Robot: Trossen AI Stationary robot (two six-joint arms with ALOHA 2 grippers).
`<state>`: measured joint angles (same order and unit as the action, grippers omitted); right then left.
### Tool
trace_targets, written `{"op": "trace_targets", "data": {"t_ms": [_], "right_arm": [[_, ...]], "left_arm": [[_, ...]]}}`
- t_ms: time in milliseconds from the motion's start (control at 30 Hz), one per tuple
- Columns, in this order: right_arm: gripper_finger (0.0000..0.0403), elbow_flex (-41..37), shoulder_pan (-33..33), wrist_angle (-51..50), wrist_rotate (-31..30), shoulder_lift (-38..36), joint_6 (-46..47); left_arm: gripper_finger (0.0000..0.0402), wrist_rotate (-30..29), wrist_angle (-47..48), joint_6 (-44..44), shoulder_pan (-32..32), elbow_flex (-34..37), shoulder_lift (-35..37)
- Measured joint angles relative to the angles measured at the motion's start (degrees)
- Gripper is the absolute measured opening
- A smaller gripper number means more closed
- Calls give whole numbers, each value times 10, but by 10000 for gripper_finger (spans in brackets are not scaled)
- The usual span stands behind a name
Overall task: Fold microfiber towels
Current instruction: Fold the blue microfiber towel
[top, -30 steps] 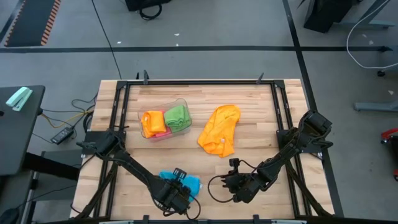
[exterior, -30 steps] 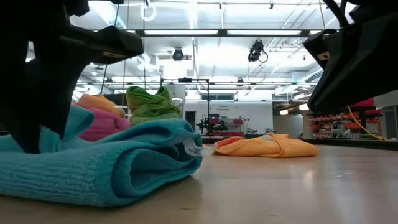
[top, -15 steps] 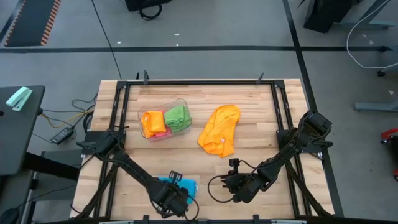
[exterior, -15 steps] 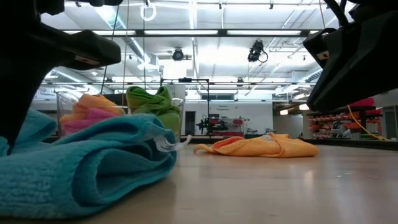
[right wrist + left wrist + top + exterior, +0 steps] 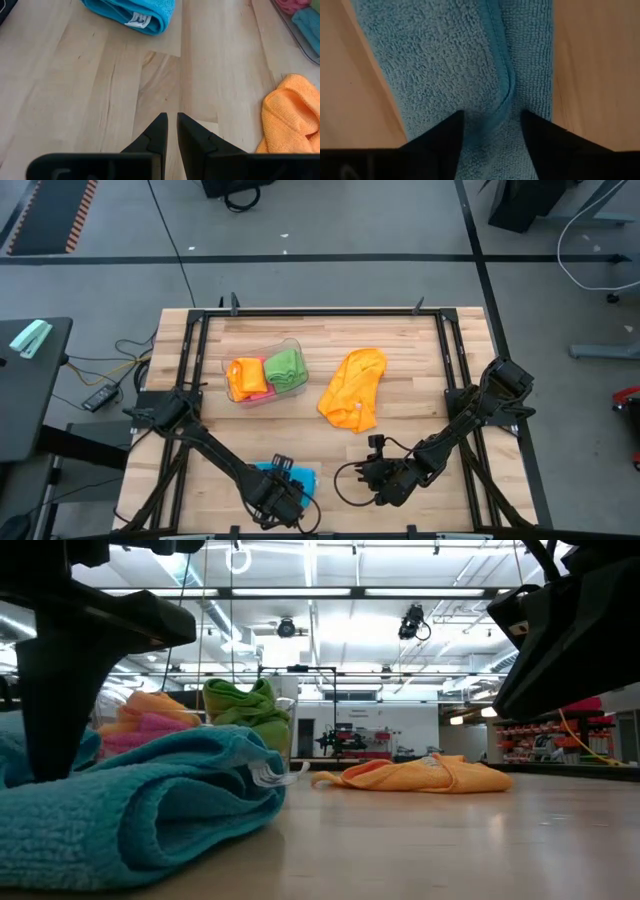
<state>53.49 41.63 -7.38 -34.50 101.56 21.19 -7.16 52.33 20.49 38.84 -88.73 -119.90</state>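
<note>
A sky-blue microfiber towel (image 5: pixel 292 478) lies folded near the table's front edge, a white label (image 5: pixel 268 775) at its right end. My left gripper (image 5: pixel 492 130) points straight down over it, open, with a hemmed edge (image 5: pixel 500 60) running between the fingers. My right gripper (image 5: pixel 172 120) hovers to the towel's right, shut, slanting down over bare wood with nothing in it. A crumpled orange towel (image 5: pixel 353 388) lies at mid-table. Orange, pink and green towels sit in the clear tub (image 5: pixel 295 345). My left gripper comes at the folded blue towel from above, its fingertips (image 5: pixel 445 135) spread on the top layer to either side of the hemmed edge. Between them the hem bulges slightly (image 5: pixel 506 95). The towel lies flat on the table. Whether the tips press in, I cannot tell.
Black frame rails (image 5: pixel 320 311) border the tabletop. Bare wood (image 5: pixel 150 85) stretches between the blue towel and the orange towel (image 5: pixel 290 115). The tub stands toward the back of the work area, left of centre.
The blue towel has slid left: its right, labelled end has drawn toward the table's left edge and the towel is still folded under my left gripper. In the last half second it has lain still. My left gripper has stayed over the same spot.
</note>
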Motion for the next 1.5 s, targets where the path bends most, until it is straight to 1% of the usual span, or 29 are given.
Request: {"op": "trace_targets", "data": {"t_ms": [100, 267, 333, 467, 733, 767, 867, 933, 1033, 1133, 1300, 1367, 1500], "right_arm": [[49, 0, 0, 0, 0, 0, 1], [49, 0, 0, 0, 0, 0, 0], [49, 0, 0, 0, 0, 0, 0], [49, 0, 0, 0, 0, 0, 1], [49, 0, -3, 0, 0, 0, 0], [49, 0, -3, 0, 0, 0, 1], [49, 0, -3, 5, 0, 0, 0], [49, 0, -3, 6, 0, 0, 0], [49, 0, -3, 7, 0, 0, -4], [49, 0, -3, 8, 0, 0, -4], [49, 0, 1, 15, 0, 0, -8], [49, 0, 2, 16, 0, 0, -13], [49, 0, 2, 16, 0, 0, -13]], "left_arm": [[242, 3, -1, 0, -8, 0, 0], [283, 44, -1, 0, -26, 0, 0], [293, 57, -1, 0, -32, 0, 0], [299, 59, 19, -4, -34, -13, -1], [287, 40, 90, -14, -26, -77, -1], [285, 26, 108, -15, -25, -85, -1], [280, -42, 149, 1, -27, -95, 0], [276, -69, 182, 13, -34, -95, -1], [268, -72, 230, 29, -48, -95, -1], [256, -68, 263, 13, -64, -94, 2], [227, -52, 220, -28, -98, -67, 22], [216, -41, 192, -42, -107, -43, 35], [194, 1, 124, -57, -124, 24, 73]]}}
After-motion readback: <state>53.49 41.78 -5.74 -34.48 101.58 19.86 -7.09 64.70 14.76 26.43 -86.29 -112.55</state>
